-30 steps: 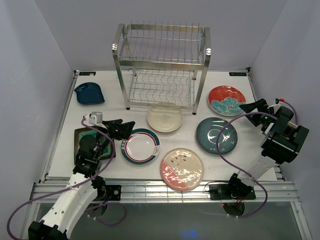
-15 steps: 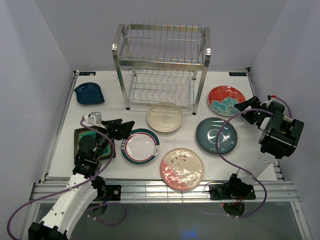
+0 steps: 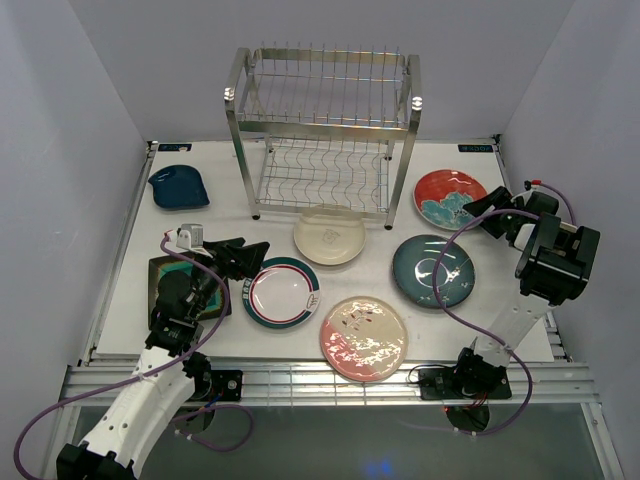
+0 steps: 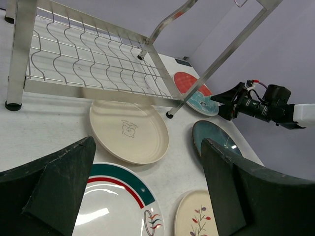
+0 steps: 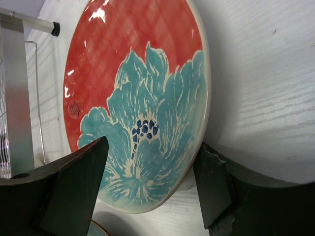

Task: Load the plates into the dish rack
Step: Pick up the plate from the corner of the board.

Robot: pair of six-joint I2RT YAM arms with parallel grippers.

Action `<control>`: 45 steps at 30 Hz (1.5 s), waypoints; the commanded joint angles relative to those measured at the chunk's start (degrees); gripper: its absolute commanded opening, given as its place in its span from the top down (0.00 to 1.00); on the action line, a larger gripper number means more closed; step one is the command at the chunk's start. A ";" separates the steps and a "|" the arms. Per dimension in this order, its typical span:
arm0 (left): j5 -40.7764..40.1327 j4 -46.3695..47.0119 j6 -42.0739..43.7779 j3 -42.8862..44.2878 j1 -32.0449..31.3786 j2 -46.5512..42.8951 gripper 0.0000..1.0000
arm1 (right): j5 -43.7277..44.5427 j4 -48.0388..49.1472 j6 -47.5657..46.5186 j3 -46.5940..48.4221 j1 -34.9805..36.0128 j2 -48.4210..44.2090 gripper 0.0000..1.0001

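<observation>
Hovering at the red-teal flower plate (image 3: 452, 198), right side of the top view: right jaws apart, its edge between them; left jaws wide apart.

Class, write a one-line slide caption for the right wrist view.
The open right claw frames the red-teal patterned plate lying flat on the white table.

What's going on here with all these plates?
Two robot arms are to load plates into the tall steel wire dish rack, which holds none yet. The right gripper, jaws open, straddles the edge of the red plate with a teal flower. The left gripper hangs open near the white green-rimmed plate.
</observation>
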 commanded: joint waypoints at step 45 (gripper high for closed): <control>-1.83 7.40 -9.15 -8.57 -0.10 -12.83 0.02 | 8.43 -9.90 -0.73 1.58 -0.14 -22.33 0.92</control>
